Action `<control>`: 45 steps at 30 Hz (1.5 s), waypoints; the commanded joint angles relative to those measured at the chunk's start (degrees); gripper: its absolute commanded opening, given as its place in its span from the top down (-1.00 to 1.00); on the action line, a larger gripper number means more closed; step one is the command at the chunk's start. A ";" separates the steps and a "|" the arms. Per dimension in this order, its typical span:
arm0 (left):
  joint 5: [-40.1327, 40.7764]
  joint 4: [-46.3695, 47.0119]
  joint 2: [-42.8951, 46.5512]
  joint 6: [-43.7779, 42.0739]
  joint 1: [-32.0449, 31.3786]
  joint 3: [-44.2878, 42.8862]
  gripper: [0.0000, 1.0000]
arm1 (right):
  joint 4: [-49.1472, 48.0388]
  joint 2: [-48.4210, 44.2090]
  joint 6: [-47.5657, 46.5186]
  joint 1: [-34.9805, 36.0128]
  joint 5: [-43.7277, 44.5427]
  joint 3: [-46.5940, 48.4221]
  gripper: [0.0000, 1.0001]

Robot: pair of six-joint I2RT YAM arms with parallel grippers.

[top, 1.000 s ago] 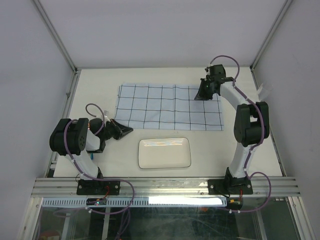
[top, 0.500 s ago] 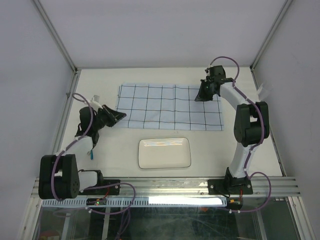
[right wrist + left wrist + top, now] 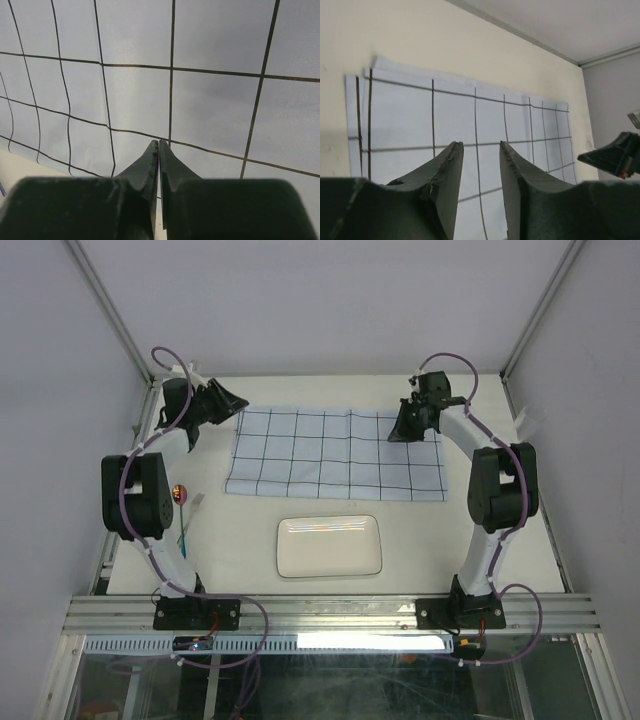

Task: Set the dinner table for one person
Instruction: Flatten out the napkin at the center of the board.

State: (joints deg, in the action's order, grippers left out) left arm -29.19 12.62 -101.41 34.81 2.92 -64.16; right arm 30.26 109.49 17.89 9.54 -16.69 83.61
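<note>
Two far corners of the limp, light checked cloth [image 3: 330, 455] look best to pinch, since the rigid desk [image 3: 430, 540] beneath everything cannot be gripped; left gripper [image 3: 240, 401] jaws apart, right gripper [image 3: 396, 434] jaws together, nothing visibly between.

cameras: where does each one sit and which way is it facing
Top external: above and behind the arm bases, looking down on the cream-white tabletop, pale-blue grid cloth and white rectangular plate; left arm and right arm show.
Left wrist: on the left arm, looking rightward across the cloth; the left gripper shows, open.
Right wrist: on the right arm, looking closely down at the cloth; the right gripper shows, shut.
Shared: all three see the cloth.
</note>
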 commanded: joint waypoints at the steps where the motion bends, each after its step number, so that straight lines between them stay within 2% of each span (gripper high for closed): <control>1: -4.09 -5.14 -8.92 -8.04 0.91 -14.37 0.19 | -2.35 0.69 -0.68 -0.40 -2.05 0.93 0.87; 3: -3.30 -10.03 -13.48 -11.86 1.03 -21.48 0.08 | -2.06 0.81 -1.24 -0.40 -2.26 0.92 0.82; 6: -2.30 -18.14 -20.67 -16.78 1.17 -33.83 0.05 | -2.63 0.85 -1.40 -0.40 -2.80 0.73 0.73; 12: -1.37 -27.30 -32.48 -24.01 1.23 -50.65 0.03 | -2.57 1.60 -1.78 -0.40 -3.21 0.90 0.70; 14: -2.03 -29.63 -35.01 -25.11 1.25 -53.91 0.03 | -2.92 1.68 -1.89 -0.48 -2.76 0.84 0.70; 22: -1.44 -30.03 -36.92 -28.80 1.38 -51.39 0.09 | -3.72 2.65 -1.49 -0.75 -3.54 0.91 0.70; 40: -1.68 -28.13 -41.88 -27.57 1.29 -51.57 0.14 | -3.19 2.44 -1.85 -0.93 -2.89 0.87 0.70; 43: -1.88 -28.18 -41.82 -27.49 1.29 -51.50 0.19 | -3.12 2.72 -1.83 -1.09 -2.93 1.01 0.70; 45: -1.78 -28.22 -41.93 -27.46 1.30 -51.57 0.33 | -3.20 2.82 -1.72 -1.10 -2.91 0.98 0.70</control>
State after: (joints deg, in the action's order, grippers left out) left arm -30.61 -16.45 -142.52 8.10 3.84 -114.76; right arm 28.99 112.62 16.80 8.97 -19.03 83.61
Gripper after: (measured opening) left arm 0.382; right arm 0.150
